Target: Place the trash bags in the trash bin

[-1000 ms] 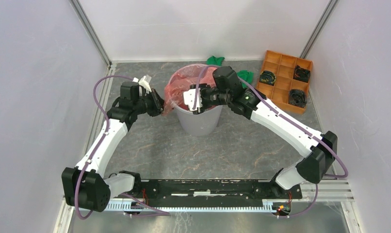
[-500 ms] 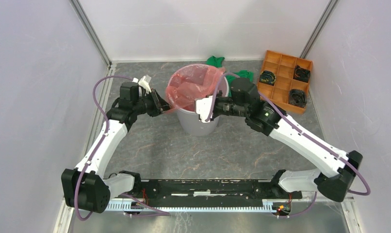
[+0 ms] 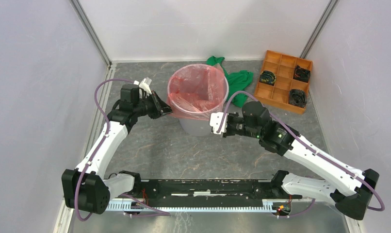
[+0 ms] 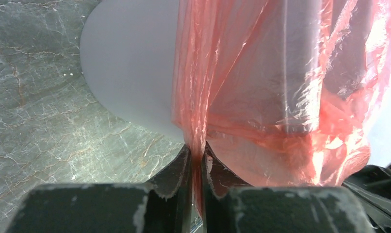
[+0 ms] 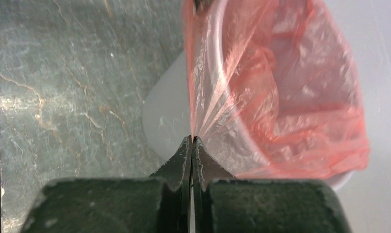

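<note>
Work cell viewed from above. The tabletop [image 3: 184,150] is a dark grey-green slab with pale and rust-coloured marble-like veins, and the same veined surface appears in both wrist views. Three plain, matt, pale lilac-white panels enclose it: the back wall [image 3: 208,29], the left wall [image 3: 33,97] and the right wall [image 3: 363,87]. A left aluminium post [image 3: 89,31] and a right aluminium post [image 3: 318,26] mark the two far corners. An orange compartment tray [image 3: 272,59] lies at the far right of the tabletop, near the right wall, with black items [image 3: 297,97] in three compartments. A crumpled green cloth [image 3: 239,77] lies left of the tray, near the back wall. A brushed metal ledge [image 3: 222,221] borders the near edge. Lighting is even and diffuse, and the shadows are soft.
</note>
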### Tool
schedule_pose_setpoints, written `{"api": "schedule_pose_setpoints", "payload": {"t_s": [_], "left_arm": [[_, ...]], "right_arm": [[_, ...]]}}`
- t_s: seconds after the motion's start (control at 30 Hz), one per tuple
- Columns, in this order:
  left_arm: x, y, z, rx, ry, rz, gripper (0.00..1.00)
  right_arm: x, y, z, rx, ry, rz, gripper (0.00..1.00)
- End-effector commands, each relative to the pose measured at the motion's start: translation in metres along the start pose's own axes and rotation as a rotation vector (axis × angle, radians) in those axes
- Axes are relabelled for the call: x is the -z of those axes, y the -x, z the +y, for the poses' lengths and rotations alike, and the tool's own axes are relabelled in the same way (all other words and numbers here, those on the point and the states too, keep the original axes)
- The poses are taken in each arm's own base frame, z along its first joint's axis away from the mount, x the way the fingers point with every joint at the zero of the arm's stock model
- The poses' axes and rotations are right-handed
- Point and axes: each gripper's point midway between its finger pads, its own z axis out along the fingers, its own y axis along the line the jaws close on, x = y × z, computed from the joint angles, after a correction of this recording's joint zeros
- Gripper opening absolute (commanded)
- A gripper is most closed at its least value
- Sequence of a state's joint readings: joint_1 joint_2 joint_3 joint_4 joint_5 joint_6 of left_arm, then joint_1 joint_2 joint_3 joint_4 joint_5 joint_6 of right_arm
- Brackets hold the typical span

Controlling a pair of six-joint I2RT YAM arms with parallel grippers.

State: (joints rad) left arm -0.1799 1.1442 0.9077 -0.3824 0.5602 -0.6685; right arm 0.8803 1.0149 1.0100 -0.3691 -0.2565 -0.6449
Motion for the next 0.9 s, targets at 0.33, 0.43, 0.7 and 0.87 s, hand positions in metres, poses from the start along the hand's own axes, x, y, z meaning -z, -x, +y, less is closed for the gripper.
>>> {"api": "schedule_pose_setpoints", "payload": {"t_s": [0.33, 0.43, 0.7, 0.87], "left_arm": [[0.0, 0.0, -0.008, 0.05, -0.062, -0.03, 0.09], [-0.003, -0.001, -0.006, 0.059, -0.066, -0.032, 0.06], [-0.005, 0.001, -0.002, 0.055, -0.053, -0.04, 0.02], [-0.007, 0.002, 0.0, 0.051, -0.048, -0.04, 0.02]], "right_arm": [[-0.005, -0.049, 0.0, -0.439, -0.292, 0.016, 0.12], [0.001, -0.054, -0.001, -0.502, -0.322, 0.048, 0.54], [0.054, -0.017, -0.025, -0.584, -0.381, 0.054, 0.79], [0.074, 0.009, -0.08, -0.633, -0.518, 0.054, 0.87]]}}
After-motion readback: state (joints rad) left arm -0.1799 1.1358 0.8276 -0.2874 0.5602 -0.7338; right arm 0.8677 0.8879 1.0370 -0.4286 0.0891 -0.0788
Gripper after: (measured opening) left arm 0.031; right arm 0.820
